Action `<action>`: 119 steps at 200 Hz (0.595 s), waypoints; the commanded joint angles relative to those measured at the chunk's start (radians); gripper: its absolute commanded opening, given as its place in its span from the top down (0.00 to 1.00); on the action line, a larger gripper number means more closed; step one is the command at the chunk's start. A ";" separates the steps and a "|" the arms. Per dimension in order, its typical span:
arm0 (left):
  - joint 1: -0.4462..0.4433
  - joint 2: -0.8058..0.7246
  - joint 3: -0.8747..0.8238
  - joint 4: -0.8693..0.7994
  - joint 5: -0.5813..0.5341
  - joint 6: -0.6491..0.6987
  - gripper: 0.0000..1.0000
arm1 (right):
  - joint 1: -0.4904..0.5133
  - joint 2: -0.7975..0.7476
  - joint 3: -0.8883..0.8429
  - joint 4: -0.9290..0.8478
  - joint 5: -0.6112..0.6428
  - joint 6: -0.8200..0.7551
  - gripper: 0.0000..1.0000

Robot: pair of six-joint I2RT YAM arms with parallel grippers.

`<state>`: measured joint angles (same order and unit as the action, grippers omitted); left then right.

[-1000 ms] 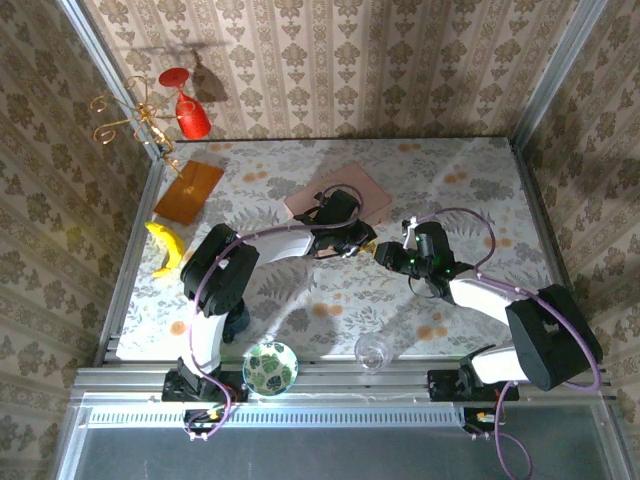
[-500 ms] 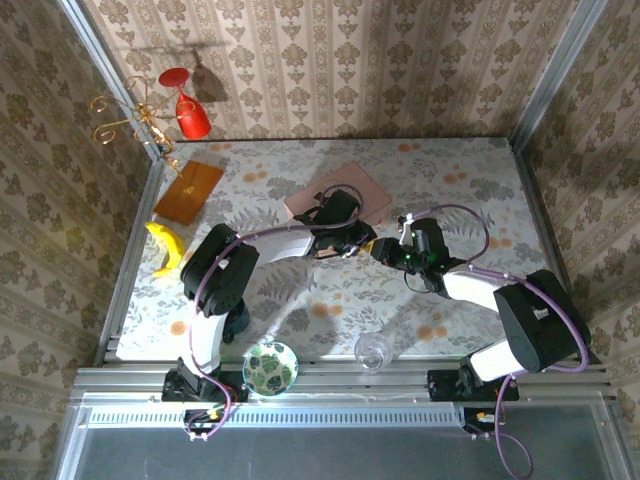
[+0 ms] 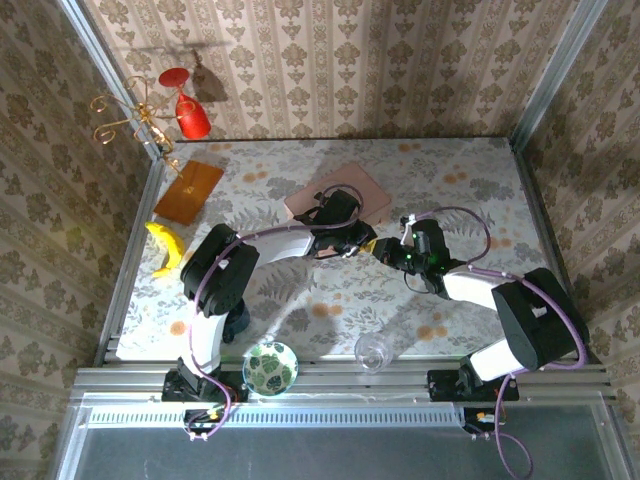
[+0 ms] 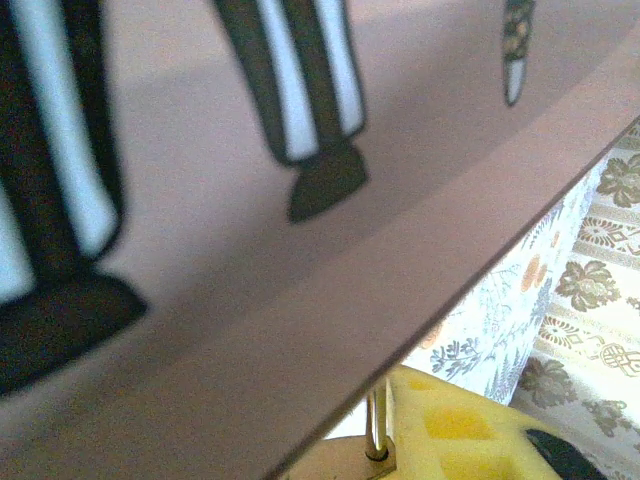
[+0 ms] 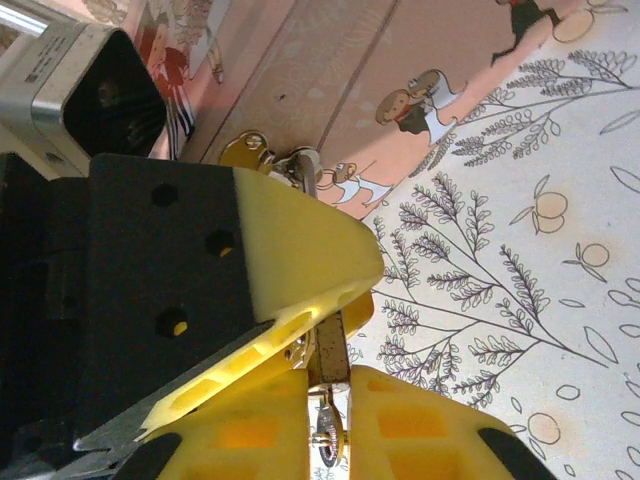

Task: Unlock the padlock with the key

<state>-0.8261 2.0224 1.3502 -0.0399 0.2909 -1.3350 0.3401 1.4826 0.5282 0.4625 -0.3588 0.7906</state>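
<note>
Right wrist view: right gripper [image 5: 328, 390] is pinching the key [image 5: 325, 437] between its yellow pads, blade pointing up into the padlock [image 5: 328, 355]. Left gripper [image 5: 345, 300] is clamping that small grey lock at its fingertips, right against the edge of the pink box [image 5: 420, 60]. Insertion step is looking about done, though keyhole depth is hard to read. Next move is calling for a wrist twist on the key while the left is bracing the lock.

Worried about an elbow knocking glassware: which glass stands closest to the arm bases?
The clear glass at the near edge, right of the green bowl. The red wine glass stands far off in the back left corner.
</note>
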 commanded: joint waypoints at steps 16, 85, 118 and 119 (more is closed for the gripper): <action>-0.030 0.030 -0.016 0.015 0.117 -0.073 1.00 | -0.002 0.071 -0.020 0.153 -0.059 0.097 0.90; -0.032 0.020 -0.016 0.015 0.117 -0.069 1.00 | -0.021 0.190 -0.089 0.440 -0.114 0.345 1.00; -0.032 0.019 -0.014 0.024 0.119 -0.071 1.00 | -0.030 0.269 -0.114 0.609 -0.134 0.509 1.00; -0.032 0.019 -0.014 0.024 0.118 -0.071 1.00 | -0.029 0.272 -0.114 0.615 -0.135 0.514 1.00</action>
<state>-0.8211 2.0262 1.3491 -0.0360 0.2371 -1.3319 0.3019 1.6752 0.4263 0.9398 -0.4690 1.1366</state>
